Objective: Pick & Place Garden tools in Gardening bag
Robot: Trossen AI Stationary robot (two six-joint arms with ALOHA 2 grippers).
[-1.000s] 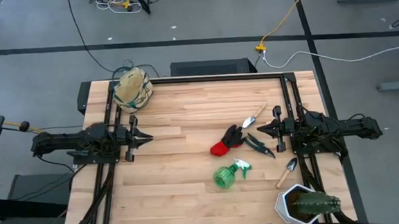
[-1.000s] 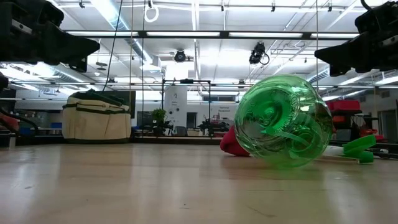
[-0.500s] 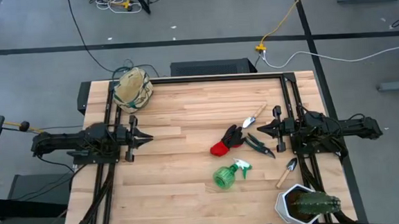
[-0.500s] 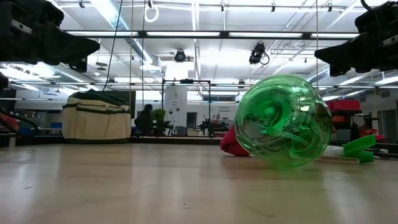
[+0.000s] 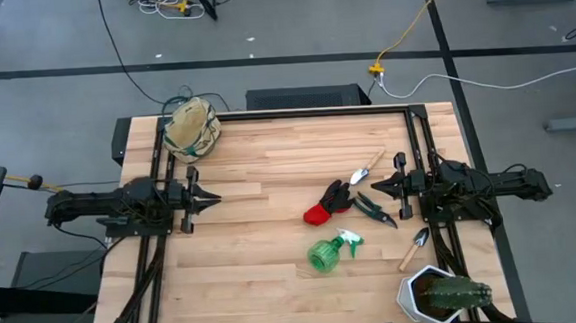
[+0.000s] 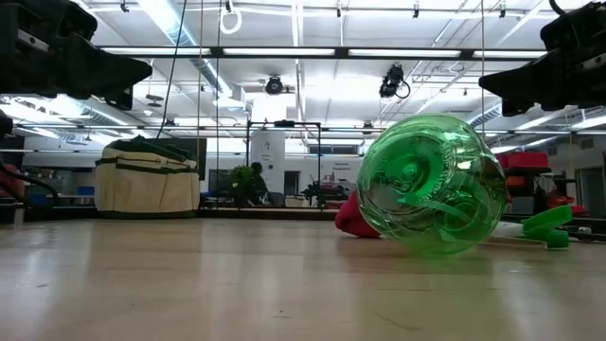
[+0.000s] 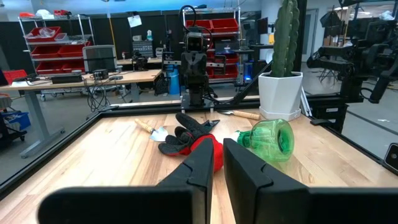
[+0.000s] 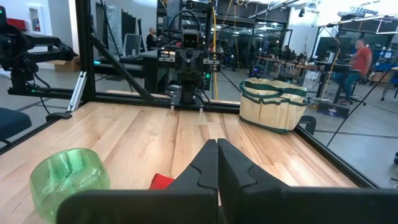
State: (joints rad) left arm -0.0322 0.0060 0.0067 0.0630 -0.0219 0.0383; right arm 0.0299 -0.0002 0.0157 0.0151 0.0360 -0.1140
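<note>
The left gripper (image 5: pixel 213 197) waits at the table's left edge, fingers nearly together on nothing; only a thin slit shows between them in its wrist view. The gardening bag (image 5: pixel 191 127) stands just beyond it, at the far-left corner, well apart from every tool.

Across bare wood lies the cluster. The red-and-black glove (image 5: pixel 328 202) is nearest the left gripper. Nearer the table's front edge, the green spray bottle (image 5: pixel 331 251) lies on its side. The pruning shears (image 5: pixel 372 207) and one trowel (image 5: pixel 368 168) lie right before the right gripper (image 5: pixel 375 187), whose fingers are pressed together and empty. The second trowel (image 5: pixel 415 248) rests beside that arm, close to the white cactus pot (image 5: pixel 435 296) at the front-right corner.

The likely trouble: the bottle, being round, may roll if nudged or pinched off-centre. The glove, shears and trowel crowd each other, so reaching for one could drag its neighbour. The pot stands near the second trowel and could be bumped. Carrying anything to the bag means crossing toward the left arm.
</note>
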